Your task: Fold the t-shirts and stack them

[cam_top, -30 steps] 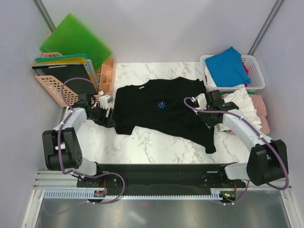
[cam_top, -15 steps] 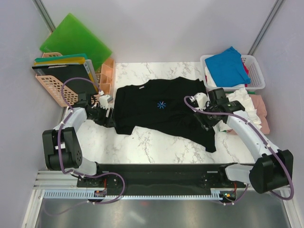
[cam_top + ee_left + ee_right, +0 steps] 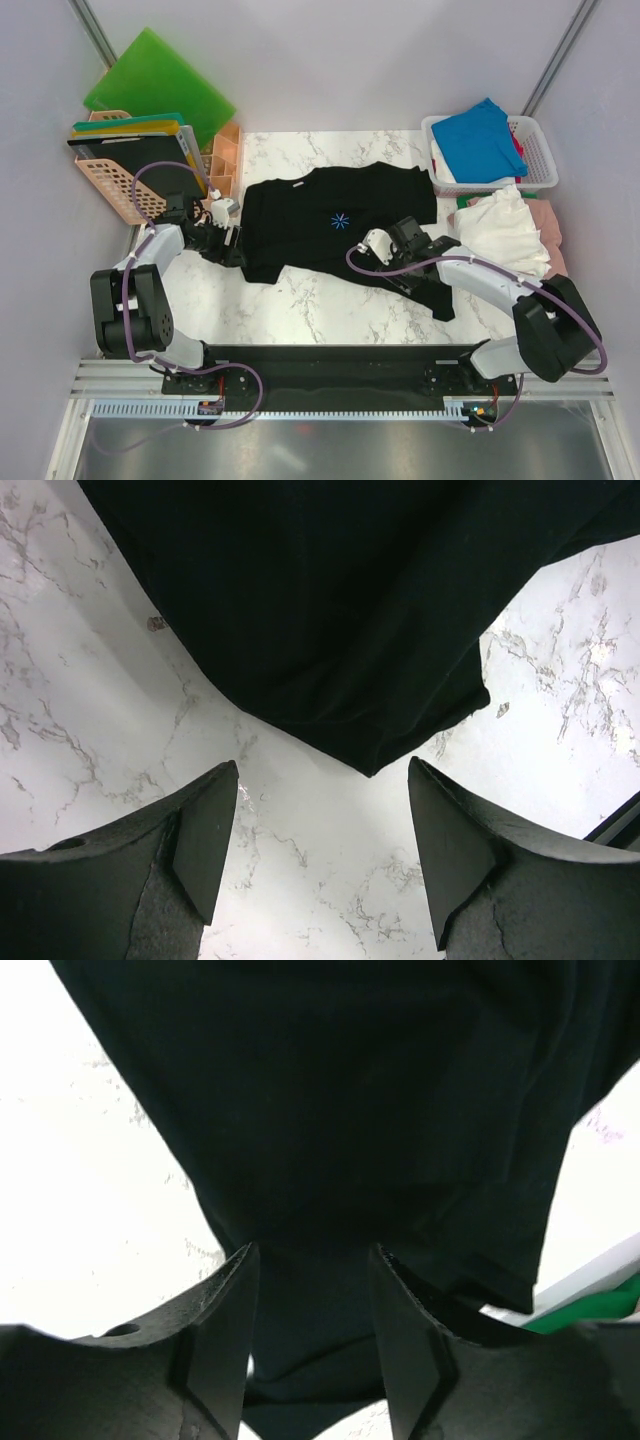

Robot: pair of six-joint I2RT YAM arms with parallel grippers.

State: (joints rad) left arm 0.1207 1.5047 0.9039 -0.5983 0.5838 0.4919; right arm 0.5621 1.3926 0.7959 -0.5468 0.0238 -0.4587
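The black t-shirt (image 3: 330, 225) lies spread on the table (image 3: 320, 305), and the right arm hides part of its right side. The right end effector (image 3: 310, 1252) stands half open, low over the dark cloth; if it touches, I cannot tell. The left end effector (image 3: 322, 763) stands wide open and empty, with a corner of the shirt just before it.
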